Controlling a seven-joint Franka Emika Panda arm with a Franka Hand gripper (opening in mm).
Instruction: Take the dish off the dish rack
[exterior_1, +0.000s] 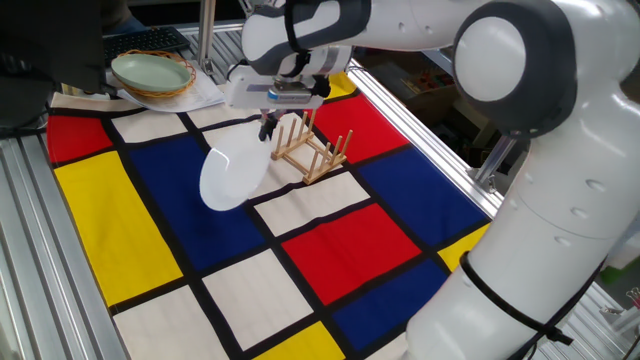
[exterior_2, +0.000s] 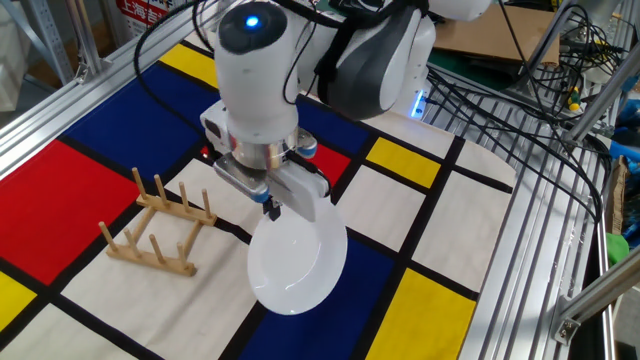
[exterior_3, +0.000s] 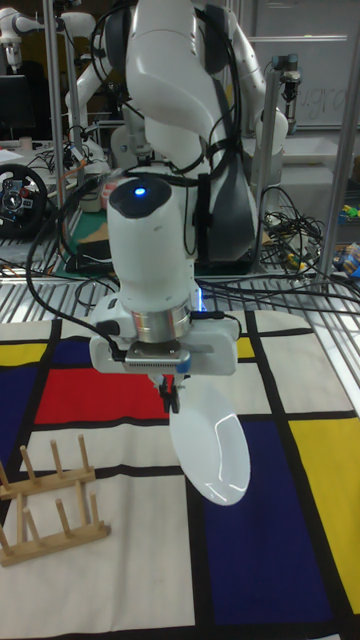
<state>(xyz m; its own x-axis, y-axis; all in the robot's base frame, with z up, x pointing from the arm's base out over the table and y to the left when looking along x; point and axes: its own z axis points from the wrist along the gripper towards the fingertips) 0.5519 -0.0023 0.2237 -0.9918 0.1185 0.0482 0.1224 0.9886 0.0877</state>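
Note:
The dish (exterior_1: 231, 173) is a glossy white plate hanging tilted in the air above the checked cloth, beside the dish rack (exterior_1: 312, 151) and apart from it. My gripper (exterior_1: 267, 126) is shut on the plate's upper rim. In the other fixed view the gripper (exterior_2: 270, 207) pinches the dish (exterior_2: 297, 263) from above, to the right of the empty wooden rack (exterior_2: 155, 236). The tall view shows the dish (exterior_3: 212, 441) edge-tilted under the gripper (exterior_3: 172, 400), with the rack (exterior_3: 50, 505) at lower left.
A pale green dish in a wicker basket (exterior_1: 152, 73) sits at the far left corner of the cloth. Aluminium frame rails (exterior_2: 520, 250) border the table. Cables (exterior_2: 520, 80) lie behind the robot's base.

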